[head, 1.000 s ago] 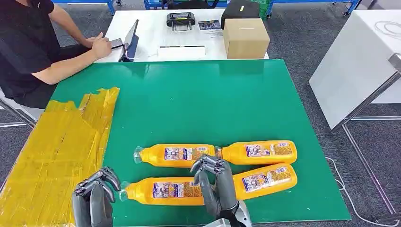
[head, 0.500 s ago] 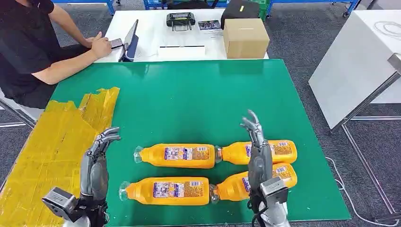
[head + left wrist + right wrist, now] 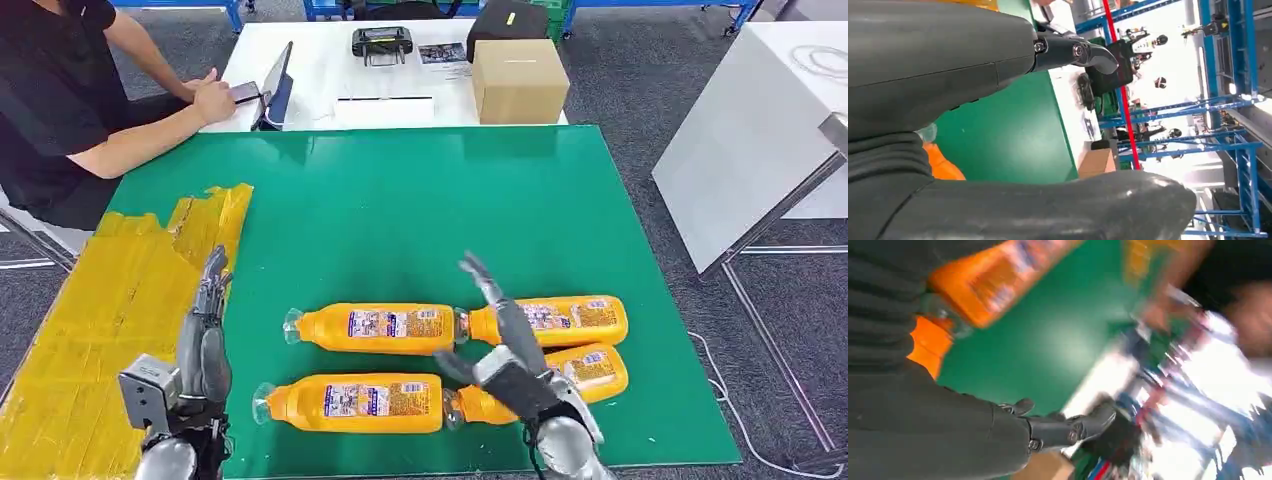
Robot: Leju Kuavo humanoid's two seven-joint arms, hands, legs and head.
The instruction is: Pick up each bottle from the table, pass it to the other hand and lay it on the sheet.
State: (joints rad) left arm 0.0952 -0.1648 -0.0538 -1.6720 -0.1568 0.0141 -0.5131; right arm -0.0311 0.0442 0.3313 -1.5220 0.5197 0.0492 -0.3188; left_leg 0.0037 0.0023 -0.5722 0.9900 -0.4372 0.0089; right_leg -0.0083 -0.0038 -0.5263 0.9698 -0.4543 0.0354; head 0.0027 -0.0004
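Orange bottles [image 3: 365, 329] under right hand's fingers [image 3: 497, 302]

Orange bottles [image 3: 378, 329], yellow sheet [image 3: 110, 320]

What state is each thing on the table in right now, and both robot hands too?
Left robot hand: open, empty, above the table's left side.
Right robot hand: open, empty, over the right-hand bottles.
Four orange bottles: lying flat on the green mat.
Yellow sheet: bare, no bottle on it.
Laptop: open.
Cardboard box: closed.
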